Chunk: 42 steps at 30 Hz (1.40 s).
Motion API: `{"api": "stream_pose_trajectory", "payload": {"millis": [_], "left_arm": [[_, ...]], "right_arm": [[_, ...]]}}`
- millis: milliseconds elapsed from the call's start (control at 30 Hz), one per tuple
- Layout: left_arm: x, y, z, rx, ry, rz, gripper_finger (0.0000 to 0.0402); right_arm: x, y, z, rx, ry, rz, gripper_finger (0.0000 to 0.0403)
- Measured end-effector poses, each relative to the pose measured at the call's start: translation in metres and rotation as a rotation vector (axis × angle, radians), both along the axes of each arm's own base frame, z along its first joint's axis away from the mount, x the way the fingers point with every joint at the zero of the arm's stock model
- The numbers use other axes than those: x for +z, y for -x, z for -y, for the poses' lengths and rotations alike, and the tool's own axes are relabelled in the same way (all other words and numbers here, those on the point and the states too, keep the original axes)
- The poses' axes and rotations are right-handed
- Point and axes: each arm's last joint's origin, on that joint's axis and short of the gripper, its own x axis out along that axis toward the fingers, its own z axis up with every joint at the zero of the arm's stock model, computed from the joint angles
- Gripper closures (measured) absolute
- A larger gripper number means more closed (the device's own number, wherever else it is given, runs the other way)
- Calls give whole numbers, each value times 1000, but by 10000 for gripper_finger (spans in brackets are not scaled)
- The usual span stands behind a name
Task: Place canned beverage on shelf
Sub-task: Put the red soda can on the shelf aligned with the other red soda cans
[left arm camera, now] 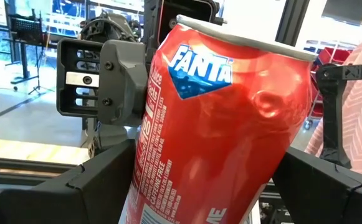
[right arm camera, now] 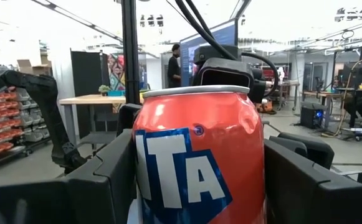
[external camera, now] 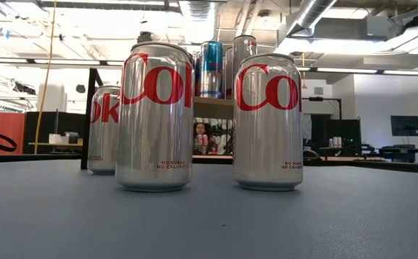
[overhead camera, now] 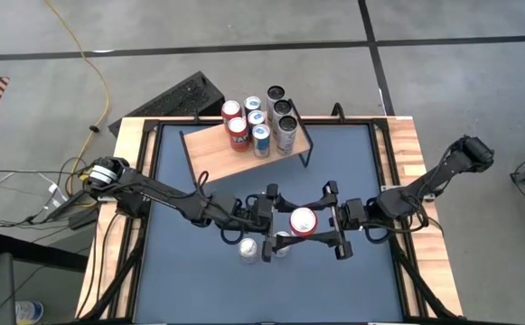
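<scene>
Fanta can (overhead camera: 304,221) is held up over mid-worktop, clamped by right gripper (overhead camera: 332,222), left gripper's jaws still open around it. Thin wall, dented: likely light, crushable; grip mid-body, gently. Shelf (overhead camera: 217,152) behind.

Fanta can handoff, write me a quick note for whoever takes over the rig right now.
Left gripper and right gripper: both meet at the red Fanta can mid-table; the wrist views show each one's fingers on either side of it, apparently a handover.
Shelf: about eight cans stand on it, at its right end.
Three silver cans wait on the table.
Done: shelf partly stocked.
Left: one gripper lets go, the other shelves the Fanta can, then the silver cans.
</scene>
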Motion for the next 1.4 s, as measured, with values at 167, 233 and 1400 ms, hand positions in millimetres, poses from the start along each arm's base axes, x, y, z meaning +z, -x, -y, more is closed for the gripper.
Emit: {"api": "stream_pose_trajectory", "payload": {"millis": [167,233,1400], "left_arm": [[0,0,0,-30,-40,4,69],[1,0,0,-32,-45,14,69],[2,-5,-14,-68,39,48,44]], "right_arm": [[0,0,0,-2,12,-3,132],[-1,0,0,0,13,-3,132],[-1,0,0,21,11,-4,132]]}}
